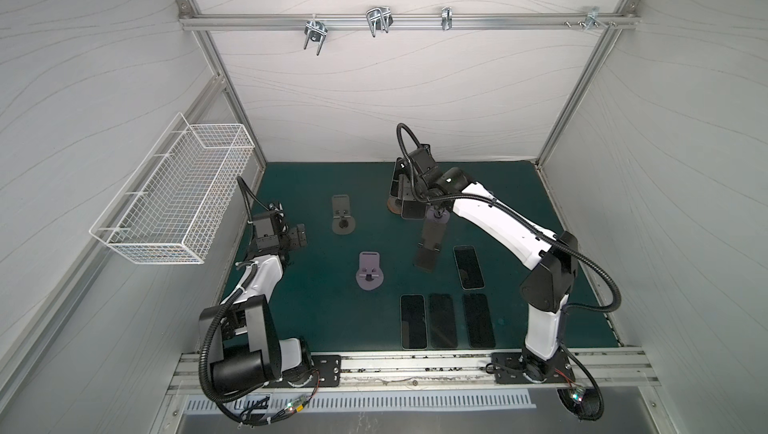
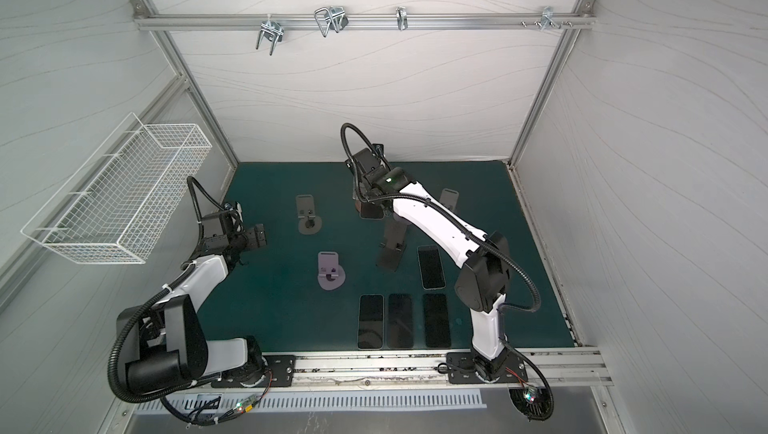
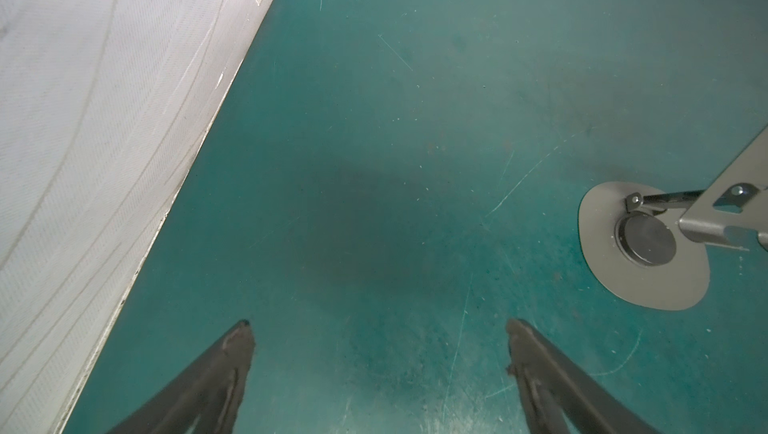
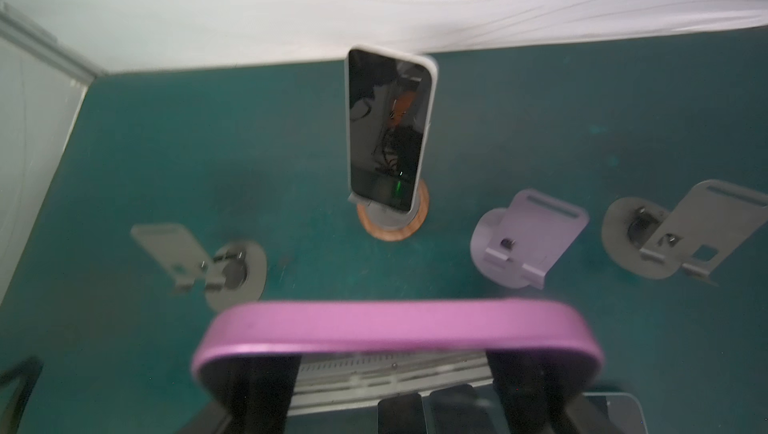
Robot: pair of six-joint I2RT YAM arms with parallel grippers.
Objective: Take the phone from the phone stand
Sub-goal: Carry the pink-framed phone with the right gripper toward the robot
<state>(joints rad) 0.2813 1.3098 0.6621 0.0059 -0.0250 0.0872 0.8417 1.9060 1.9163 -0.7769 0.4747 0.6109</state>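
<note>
My right gripper (image 4: 392,359) is shut across the width of a phone (image 4: 395,328) with a pink edge. It holds the phone above the mat, touching no phone stand, in both top views (image 1: 412,209) (image 2: 371,211). An empty stand (image 1: 432,240) sits just below and in front of it; in the right wrist view it looks lilac (image 4: 523,236). Behind, a second phone (image 4: 386,128) leans on a stand with a wooden ring base (image 4: 392,224) (image 1: 392,205). My left gripper (image 3: 380,323) (image 1: 301,236) hovers open over bare mat at the left.
Empty stands: grey (image 1: 343,215) (image 3: 644,244), lilac (image 1: 368,271), grey behind the right arm (image 2: 449,199). Three phones lie flat in a row near the front (image 1: 440,321), with another (image 1: 468,267) behind them. A wire basket (image 1: 174,190) hangs on the left wall.
</note>
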